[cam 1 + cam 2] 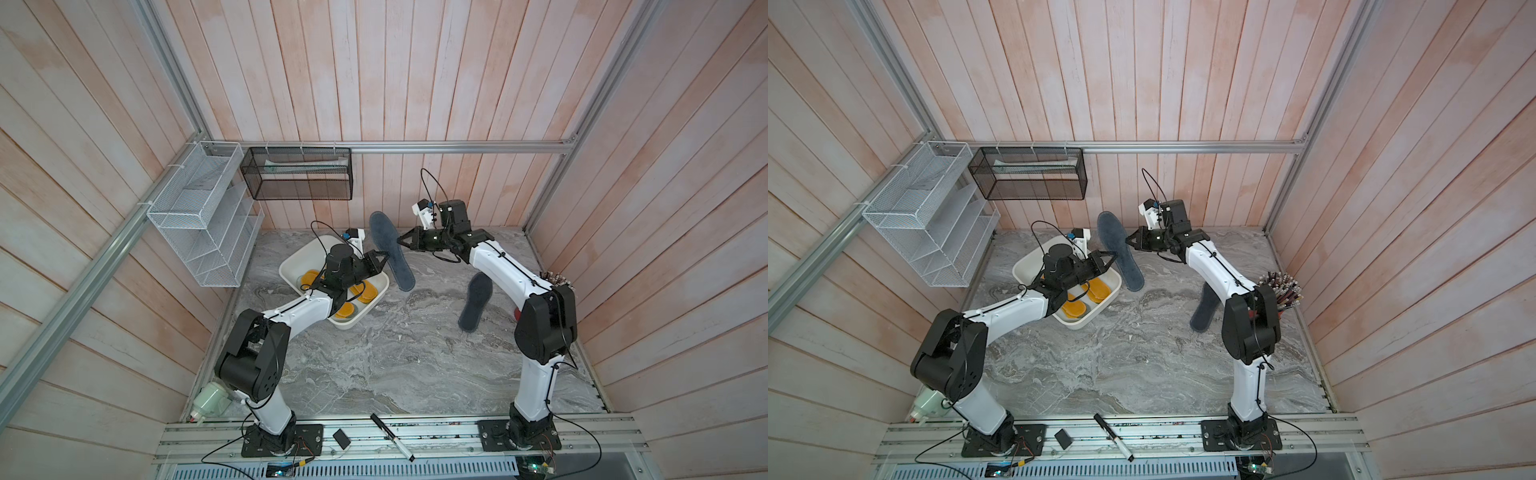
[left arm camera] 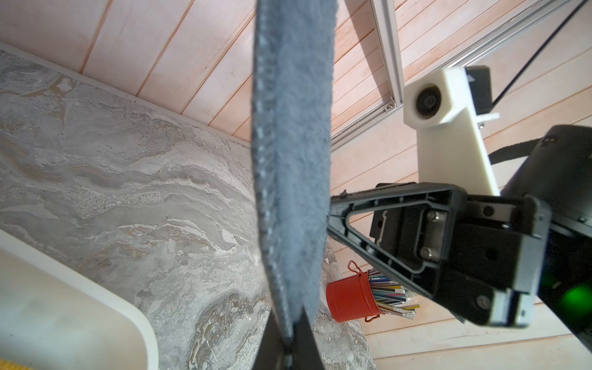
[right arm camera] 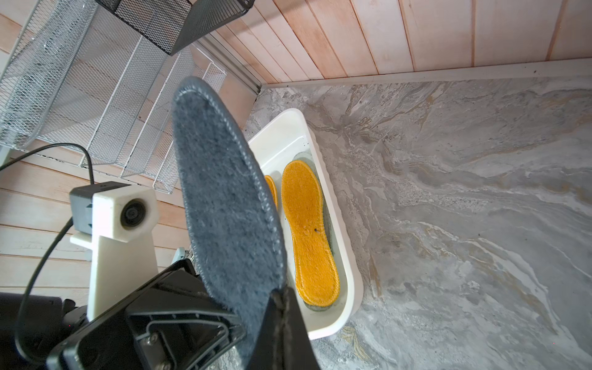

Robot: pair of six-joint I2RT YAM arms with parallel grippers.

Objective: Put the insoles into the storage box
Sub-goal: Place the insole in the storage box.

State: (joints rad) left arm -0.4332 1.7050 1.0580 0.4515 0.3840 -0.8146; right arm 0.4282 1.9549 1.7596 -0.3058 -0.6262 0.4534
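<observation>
Insole in play: dark grey fuzzy insole (image 1: 398, 266) is up in the air, on edge, caught between both sets of jaws and clear of the worktop (image 1: 374, 365).
Left jaws: pressed together on one long edge, near mid-length; the left wrist view shows the fuzz nipped right at the tips.
Right jaws: pinching the opposite edge, tips facing the left ones across the pad.
Storage box (image 1: 303, 257): below and behind the left jaws, just beside the hanging insole; orange insoles (image 3: 309, 230) lie flat inside.
Other grey insole (image 1: 475, 301): flat on the worktop, well behind the right jaws, beside that arm.
Step, as I read it: a handover between the arms, box next.
Handling: looks light and soft, thin enough to flop, though the stitched rim keeps it fairly straight. The fuzzy face should grip well.
Where to hold: the edge at the waist; a hold at toe or heel would likely let the far end droop and catch the box rim.
Watch: the box looks barely longer than the pad, so it wants lining up lengthwise.
</observation>
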